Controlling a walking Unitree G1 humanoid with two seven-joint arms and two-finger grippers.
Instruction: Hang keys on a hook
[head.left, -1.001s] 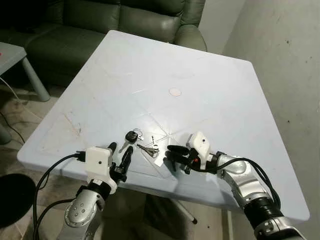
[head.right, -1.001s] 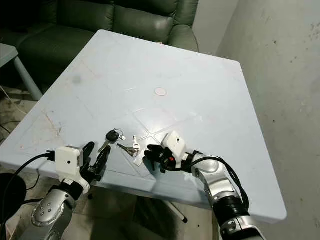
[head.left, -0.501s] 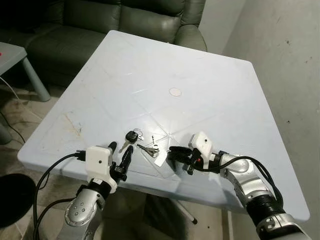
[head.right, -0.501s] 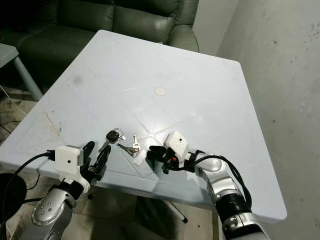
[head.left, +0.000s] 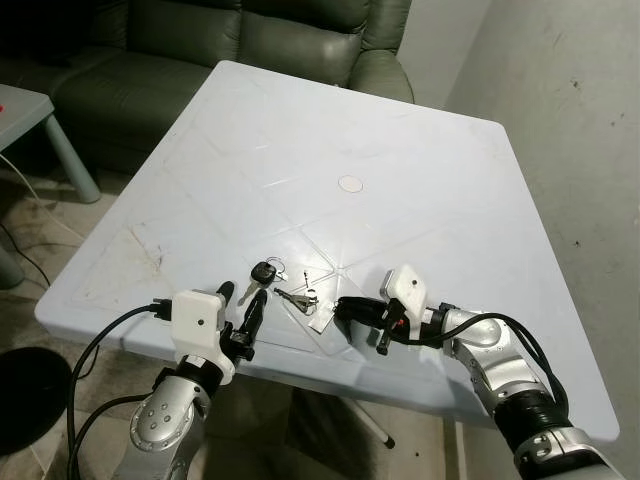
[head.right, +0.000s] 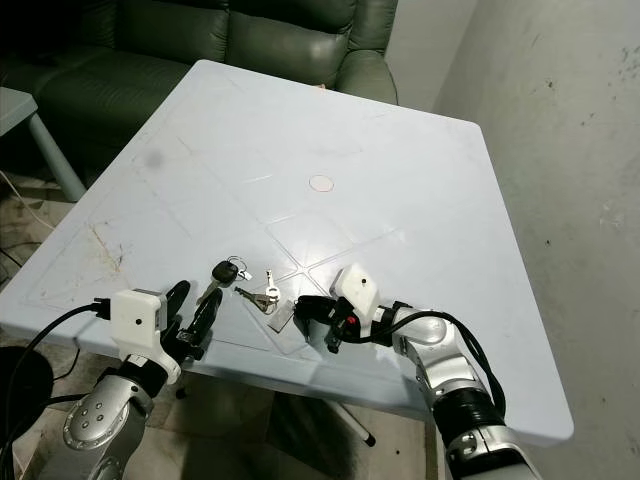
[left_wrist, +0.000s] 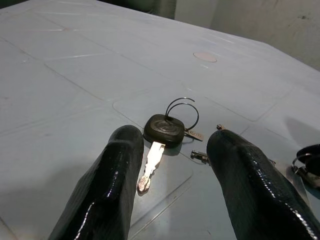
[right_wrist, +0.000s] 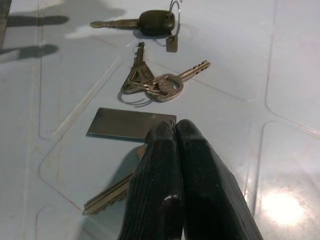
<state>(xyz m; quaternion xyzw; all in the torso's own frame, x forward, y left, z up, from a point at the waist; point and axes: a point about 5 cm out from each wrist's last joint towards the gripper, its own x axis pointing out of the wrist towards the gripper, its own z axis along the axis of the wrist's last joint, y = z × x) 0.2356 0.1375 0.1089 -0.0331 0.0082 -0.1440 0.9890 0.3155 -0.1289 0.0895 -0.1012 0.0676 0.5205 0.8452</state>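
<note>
Keys (head.left: 290, 290) lie on the tabletop (head.left: 400, 180) near its front edge, between 2 end effectors: the left end effector (head.left: 240, 312) to their left, the right end effector (head.left: 345, 310) to their right, just beside a flat tag (right_wrist: 127, 123). A sofa (head.left: 250, 40) stands behind the tabletop; a side table (head.left: 30, 110) stands at far left.

sharp, evenly lit, mild tabletop (head.left: 400, 150) glare

A square pale-blue plastic table (head.left: 400, 150) stands in front, scuffed and glossy under bright light. Beyond its far edge sits a dark green leather sofa (head.left: 250, 40). A rough grey concrete wall (head.left: 580, 120) rises on the right.
</note>
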